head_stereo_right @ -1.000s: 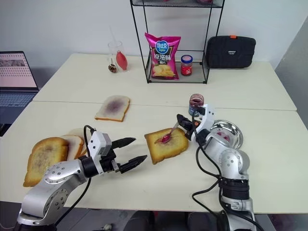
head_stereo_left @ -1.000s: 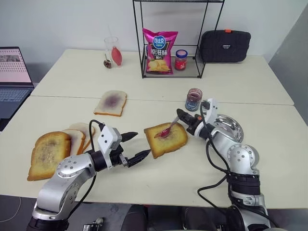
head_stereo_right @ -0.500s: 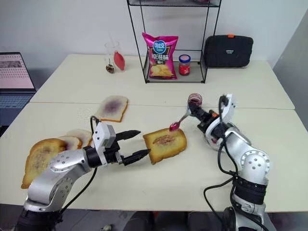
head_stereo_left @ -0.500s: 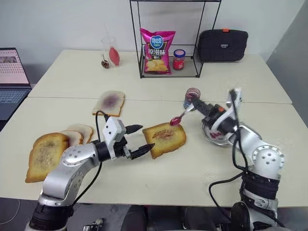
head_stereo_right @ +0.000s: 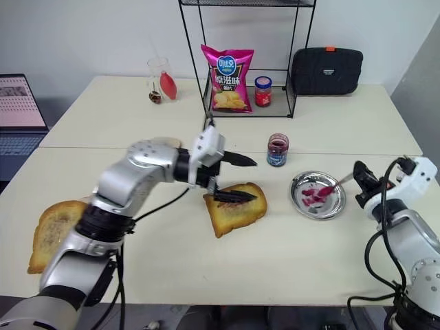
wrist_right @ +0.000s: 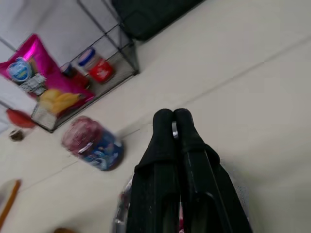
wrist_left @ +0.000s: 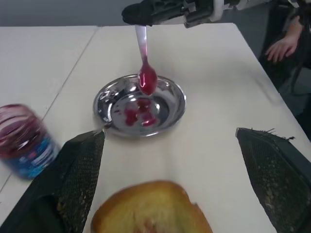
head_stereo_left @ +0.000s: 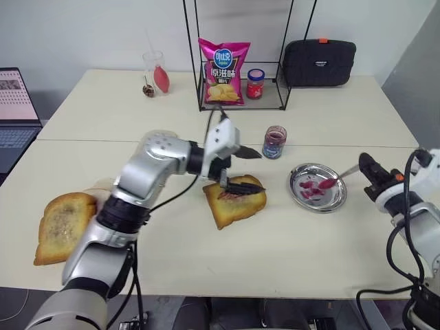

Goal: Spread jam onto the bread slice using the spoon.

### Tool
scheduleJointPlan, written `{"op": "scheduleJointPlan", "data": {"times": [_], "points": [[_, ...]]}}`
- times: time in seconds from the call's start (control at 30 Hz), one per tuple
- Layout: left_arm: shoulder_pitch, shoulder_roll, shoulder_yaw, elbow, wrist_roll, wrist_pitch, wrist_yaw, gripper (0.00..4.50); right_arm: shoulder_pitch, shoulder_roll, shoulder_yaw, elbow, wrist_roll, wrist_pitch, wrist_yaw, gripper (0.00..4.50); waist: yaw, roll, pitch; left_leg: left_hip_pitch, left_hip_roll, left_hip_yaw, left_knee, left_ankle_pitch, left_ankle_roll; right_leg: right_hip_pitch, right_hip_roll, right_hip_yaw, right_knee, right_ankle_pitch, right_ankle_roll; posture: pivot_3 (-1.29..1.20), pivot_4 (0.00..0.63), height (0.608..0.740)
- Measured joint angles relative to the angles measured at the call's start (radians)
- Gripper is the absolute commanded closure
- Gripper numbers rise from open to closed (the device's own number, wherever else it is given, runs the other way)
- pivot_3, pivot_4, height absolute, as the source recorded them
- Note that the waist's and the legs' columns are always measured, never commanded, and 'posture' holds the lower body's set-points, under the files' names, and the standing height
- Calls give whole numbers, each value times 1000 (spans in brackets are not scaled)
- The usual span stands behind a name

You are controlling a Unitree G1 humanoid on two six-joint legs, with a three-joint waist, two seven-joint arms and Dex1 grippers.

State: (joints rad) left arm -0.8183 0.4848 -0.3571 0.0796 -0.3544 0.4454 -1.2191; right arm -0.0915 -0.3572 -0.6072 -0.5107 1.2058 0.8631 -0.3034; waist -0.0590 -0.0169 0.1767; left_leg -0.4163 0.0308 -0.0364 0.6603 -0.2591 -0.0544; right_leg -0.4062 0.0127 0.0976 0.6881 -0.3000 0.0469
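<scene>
Swung right off the golden-brown toasted bread slice [head_stereo_left: 235,201], the right gripper [head_stereo_right: 360,173], clenched on the slim silver spoon [head_stereo_right: 331,188], holds it over the round steel dish [head_stereo_right: 317,194] while the left gripper [head_stereo_left: 245,169] gapes above jam-streaked toast, spreading seemingly finished.

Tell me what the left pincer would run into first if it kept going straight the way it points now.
Probably the right gripper with its silver spoon, which is straight ahead of the open left pincer's black fingers; the golden-brown toasted bread slice lies just beneath them. Depth is uncertain.
</scene>
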Motion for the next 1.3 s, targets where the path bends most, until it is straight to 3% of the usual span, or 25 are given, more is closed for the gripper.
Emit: {"op": "scheduleJointPlan", "data": {"times": [0.23, 0.47, 0.93, 1.3], "points": [[0, -66, -14, 86, 61, -82, -23, 0, 21, 55, 48, 128, -101, -125, 103, 4493, 1, 0, 0, 1, 0, 1, 2, 1, 1, 1, 0, 1, 3, 0, 0, 0, 150, 740], [0, -97, -19, 97, 94, -107, -24, 0, -44, 56, 74, 253, -169, -208, 196, 3004, 3, 0, 0, 1, -1, 1, 2, 2, 2, 1, 0, 0, 4, 1, 0, 0, 150, 740], [0, -96, 21, 98, 106, -107, 18, 0, -73, 16, 89, 305, -236, -221, 280, 16, 4, 0, 0, 1, -1, 0, 2, 2, 3, 1, -1, 0, 5, 1, 0, 0, 150, 740], [4, -95, 45, 98, 108, -108, 51, 0, -72, 12, 88, 310, -233, -188, 316, 16, 4, 0, 0, 2, -1, 0, 3, 2, 3, 1, -1, 0, 6, 1, 0, 0, 150, 740]]}}
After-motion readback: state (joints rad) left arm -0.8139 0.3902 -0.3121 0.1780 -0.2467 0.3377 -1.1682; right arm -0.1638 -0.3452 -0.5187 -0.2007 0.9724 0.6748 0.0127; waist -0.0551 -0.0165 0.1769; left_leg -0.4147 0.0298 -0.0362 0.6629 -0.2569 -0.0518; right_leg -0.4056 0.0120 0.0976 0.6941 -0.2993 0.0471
